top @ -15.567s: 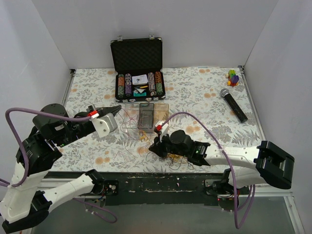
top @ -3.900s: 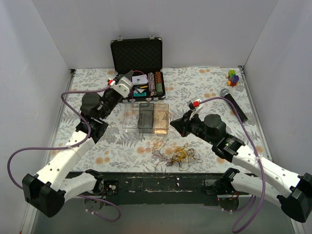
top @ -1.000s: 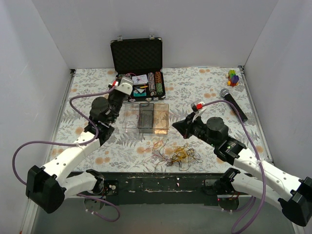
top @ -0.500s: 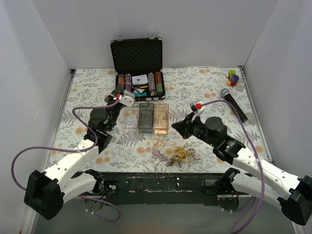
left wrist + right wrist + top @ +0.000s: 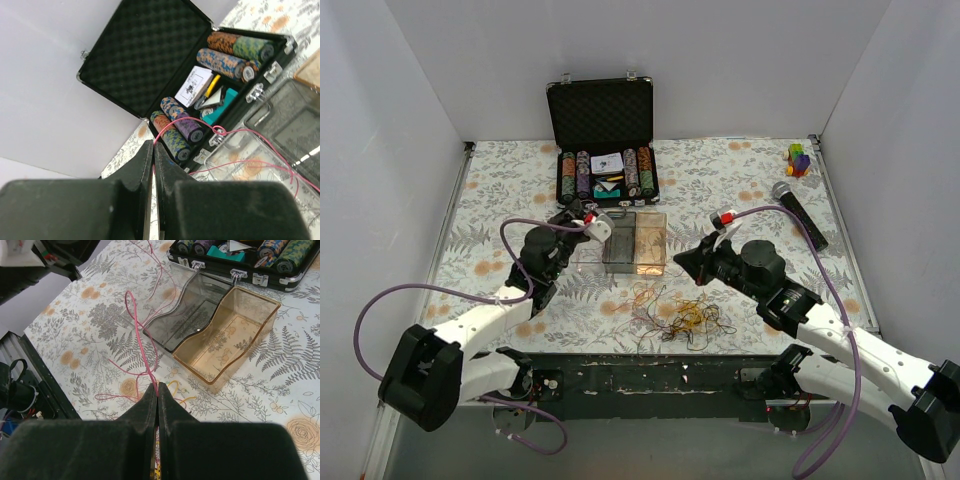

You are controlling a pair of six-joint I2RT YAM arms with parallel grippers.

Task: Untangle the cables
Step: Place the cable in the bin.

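Cables (image 5: pixel 680 315): loose clump of yellow-orange, dark and pink loops lying on the flowered table (image 5: pixel 500 190), just on the near side of the clear tray (image 5: pixel 655 213), apart from its wall.

Pink strand (image 5: pixel 220 132): runs from the tray's left side up into the left gripper (image 5: pixel 153 145). The fingers are pressed together, with the strand pinched at their tips. This gripper sits just left of the tray.

Pink wire (image 5: pixel 142 347): rises from the table near the tray's front wall and ends between the tips of the right gripper (image 5: pixel 157 387), clamped tight on it, just right of the tray. Cannot tell whether it is the same strand.

Open chip case (image 5: pixel 603 120): just behind the tray. Microphone (image 5: pixel 800 215): well to the tray's right.
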